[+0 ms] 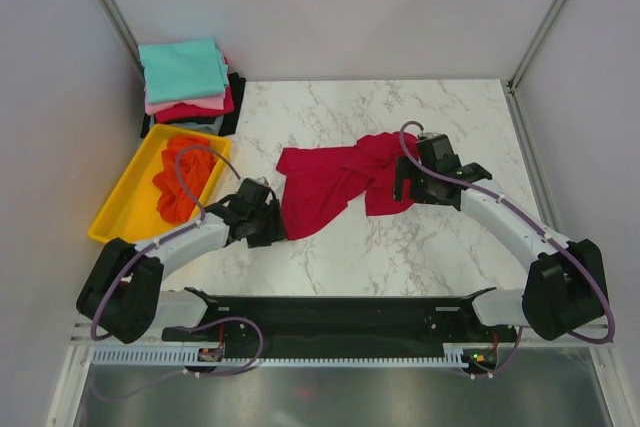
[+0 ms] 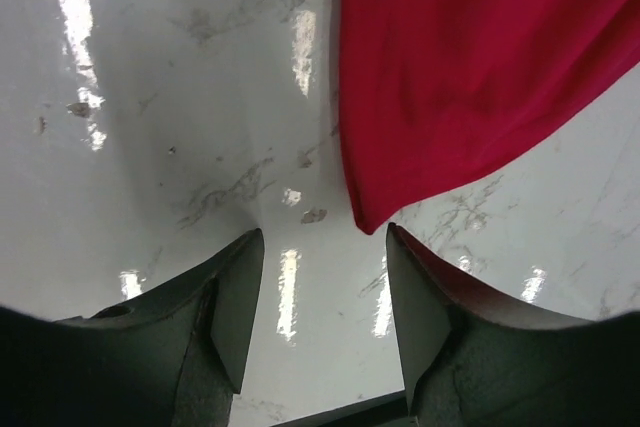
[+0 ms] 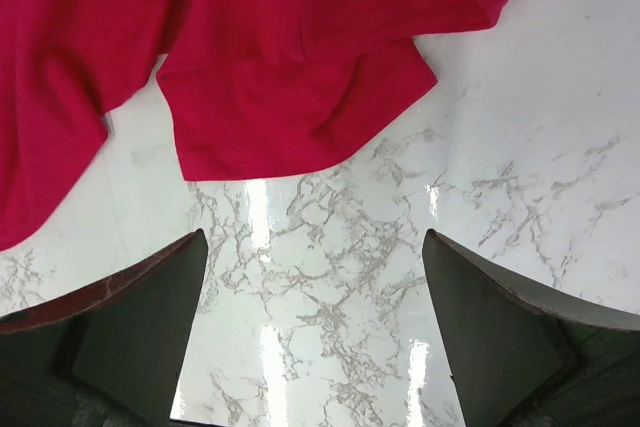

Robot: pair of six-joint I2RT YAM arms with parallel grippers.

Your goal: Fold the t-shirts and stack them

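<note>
A crimson red t-shirt (image 1: 335, 179) lies crumpled and partly spread in the middle of the marble table. My left gripper (image 1: 268, 226) is open and empty just off the shirt's lower left corner (image 2: 372, 217). My right gripper (image 1: 403, 190) is open and empty at the shirt's right side, its hem (image 3: 290, 137) just ahead of the jaws. A bright orange t-shirt (image 1: 180, 179) lies bunched in the yellow tray (image 1: 125, 209). A stack of folded shirts (image 1: 186, 82), teal on top, then pink and red, sits at the back left.
The yellow tray stands along the table's left edge. The folded stack rests on something black (image 1: 232, 107) in the back left corner. Grey walls close in the table on three sides. Bare marble (image 1: 400, 257) lies in front of the red shirt.
</note>
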